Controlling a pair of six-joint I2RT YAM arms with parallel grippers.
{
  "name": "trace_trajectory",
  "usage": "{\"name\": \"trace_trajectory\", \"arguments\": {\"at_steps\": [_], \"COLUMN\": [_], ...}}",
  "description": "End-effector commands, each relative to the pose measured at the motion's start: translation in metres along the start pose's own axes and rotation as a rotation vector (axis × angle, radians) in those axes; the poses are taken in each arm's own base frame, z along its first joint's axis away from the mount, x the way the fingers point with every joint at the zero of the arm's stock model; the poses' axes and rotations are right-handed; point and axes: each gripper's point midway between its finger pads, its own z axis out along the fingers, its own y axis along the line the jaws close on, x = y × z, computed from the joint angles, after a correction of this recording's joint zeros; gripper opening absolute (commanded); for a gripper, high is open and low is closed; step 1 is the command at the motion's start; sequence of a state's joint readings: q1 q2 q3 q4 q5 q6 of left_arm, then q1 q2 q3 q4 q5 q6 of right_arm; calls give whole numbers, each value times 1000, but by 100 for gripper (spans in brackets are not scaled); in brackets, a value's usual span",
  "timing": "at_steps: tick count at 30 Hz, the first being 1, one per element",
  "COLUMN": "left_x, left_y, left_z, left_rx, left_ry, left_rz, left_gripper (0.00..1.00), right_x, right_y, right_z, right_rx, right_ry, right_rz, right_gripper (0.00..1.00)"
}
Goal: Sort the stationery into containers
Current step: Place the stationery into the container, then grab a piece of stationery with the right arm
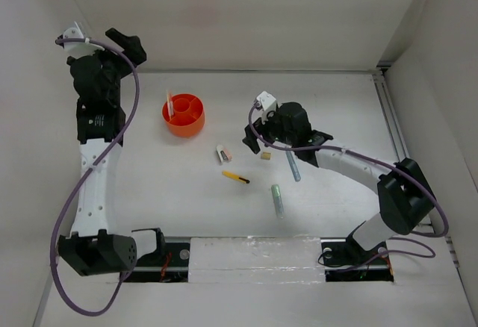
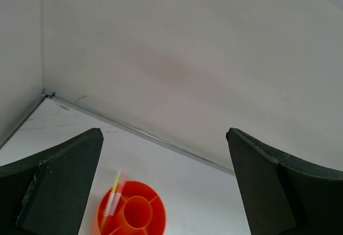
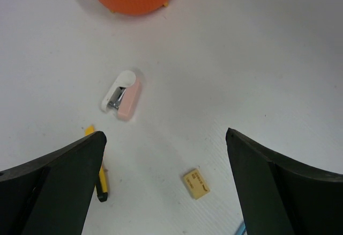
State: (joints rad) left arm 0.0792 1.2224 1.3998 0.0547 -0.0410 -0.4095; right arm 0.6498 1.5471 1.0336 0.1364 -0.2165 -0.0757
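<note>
From the left wrist, the left claw (image 2: 163,138) stands with its fingers wide apart and nothing between them, aimed at the far wall. Below it the orange cup (image 2: 131,213) holds two pens (image 2: 114,195), one pale yellow and one pink, leaning upright in a left compartment.

From the right wrist, the right claw (image 3: 166,138) is likewise spread and empty above the surface (image 3: 257,74). Under it lie a pink-and-white piece (image 3: 122,99), which may be a small stapler, and a tan eraser (image 3: 195,184) just nearer. The eraser looks light and slightly soft, probably grippy, best pinched across its short sides. The yellow-black pen (image 3: 99,180) is partly hidden by the left finger.

From above, that pen lies left to right, with its black end right and slightly near. The grey-blue pen (image 1: 293,166) and pale green marker (image 1: 278,201) both run roughly near to far, the first just beside the right arm. All look light, stiff and smooth, so they are likely to roll. I would close across each barrel at mid-length, fingers square to the long axis.
</note>
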Motion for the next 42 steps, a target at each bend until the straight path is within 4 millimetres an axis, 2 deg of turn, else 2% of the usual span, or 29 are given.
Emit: {"name": "trace_trajectory", "arguments": {"at_steps": [1,3,4,5,6,7,8,9,10,13,14,15,18,19,21,22,25,26,29,30,31,32,33,36,37,42], "left_x": [-6,8,22,25,48,68,71,87,93,125,131,151,170,183,186,187,185,186,176,167,172,163,164,152,148,148], "left_y": [-21,-21,-18,-21,-17,-14,-19,-25,-30,-22,-21,-14,-6,2,8,11,20,25,33,34,41,40,44,47,45,45], "left_z": [-15,-10,-9,-7,2,3,5,8,4,0,-5,-9,-22,-27,-36,-38,-49,-53,-63,-65,-71,-73,-74,-81,-83,-87], "left_rx": [77,70,49,51,43,23,11,-28,-34,-50,-46,-56,-67,-83,-98,-110,-155,-172,-219,-230,-264,-266,-278,-294,-284,-267], "left_ry": [15,80,147,177,258,323,336,359,376,450,468,513,553,576,574,569,566,568,544,518,538,520,523,497,487,484], "left_rz": [-101,-138,-149,-162,-179,-189,-183,-165,-173,-209,-223,-222,-244,-242,-237,-234,-221,-216,-200,-195,-184,-172,-153,-136,-129,-125], "left_gripper": [100,100,100,100,100,100,100,100,100,100,100,100,100,100,100,100,100,100,100,100,100,100,100,100,100,100], "right_x": [-7,0,-1,3,3,3,5,11,9,16,12,16,13,21,16,18,29,30,34,35,38,37,40,44,59,75], "right_y": [-3,-18,-20,-19,-19,-15,-12,-10,-10,-5,-7,-9,-2,4,11,18,19,21,33,42,41,47,51,54,53,64], "right_z": [-4,-17,-21,-24,-27,-26,-26,-24,-25,-25,-28,-29,-27,-22,-11,-4,22,35,60,66,69,74,81,94,99,113], "right_rx": [91,209,223,223,222,194,173,160,160,211,244,259,226,207,194,192,200,191,160,147,158,156,161,156,158,123], "right_ry": [39,84,87,99,105,104,115,147,154,189,178,185,160,180,168,176,233,247,279,286,298,297,307,314,344,376], "right_rz": [-43,-22,-22,-22,-31,-42,-51,-47,-47,-27,-24,-10,18,14,26,25,45,57,46,48,58,49,53,72,70,78], "right_gripper": [100,100,100,100,100,100,100,100,100,100,100,100,100,100,100,100,99,97,96,95,95,94,94,93,93,91]}}
